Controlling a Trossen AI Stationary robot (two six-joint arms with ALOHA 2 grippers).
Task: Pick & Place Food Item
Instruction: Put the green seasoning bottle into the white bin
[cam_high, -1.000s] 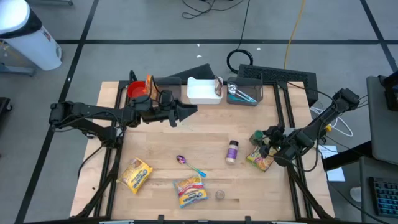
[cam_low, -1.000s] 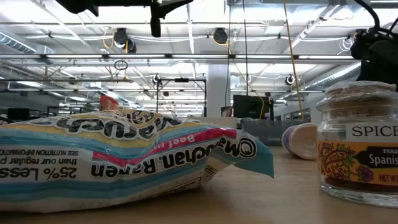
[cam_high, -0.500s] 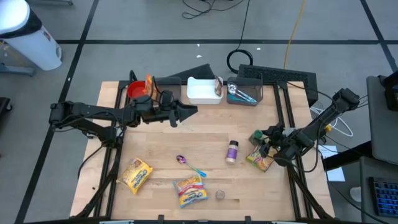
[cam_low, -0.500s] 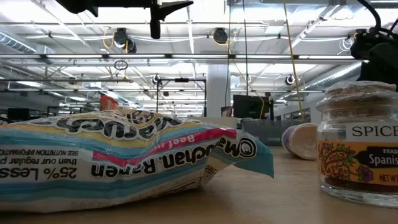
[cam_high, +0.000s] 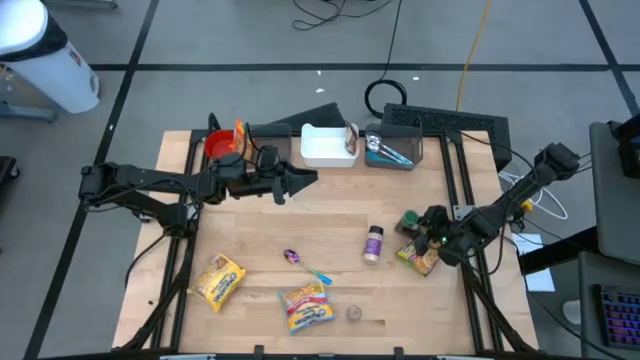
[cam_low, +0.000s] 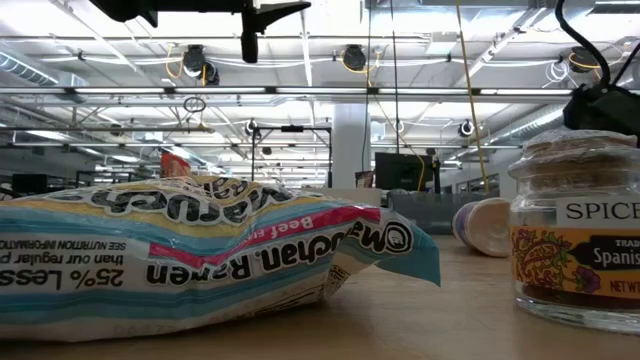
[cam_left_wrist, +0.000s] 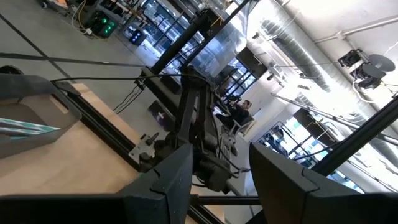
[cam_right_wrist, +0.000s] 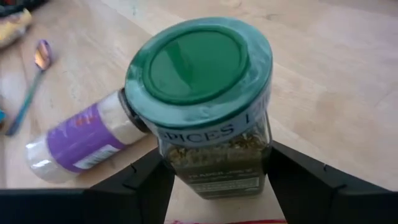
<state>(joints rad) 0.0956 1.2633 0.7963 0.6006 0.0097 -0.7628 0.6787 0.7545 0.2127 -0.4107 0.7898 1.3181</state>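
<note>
Right jaws (cam_right_wrist: 214, 171) open around green-lidded spice jar (cam_right_wrist: 205, 99), jar base hidden, left jaws (cam_left_wrist: 214, 180) apart, empty.

Left gripper (cam_high: 305, 178) raised mid-table, jaws apart; right gripper (cam_high: 418, 234) low, jaws open around jar

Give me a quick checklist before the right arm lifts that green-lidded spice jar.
1. Right gripper fingers on both sides of the green-lidded spice jar: ok.
2. Jar upright: ok.
3. Fingers firmly clamped on the glass: cannot tell.
4. Purple-labelled bottle lying beside the jar, clear of it: cannot tell; they look very close.
5. Left gripper parked away near the white bin: ok.
6. Ramen packet by the right gripper, free of the fingers: cannot tell.
</note>
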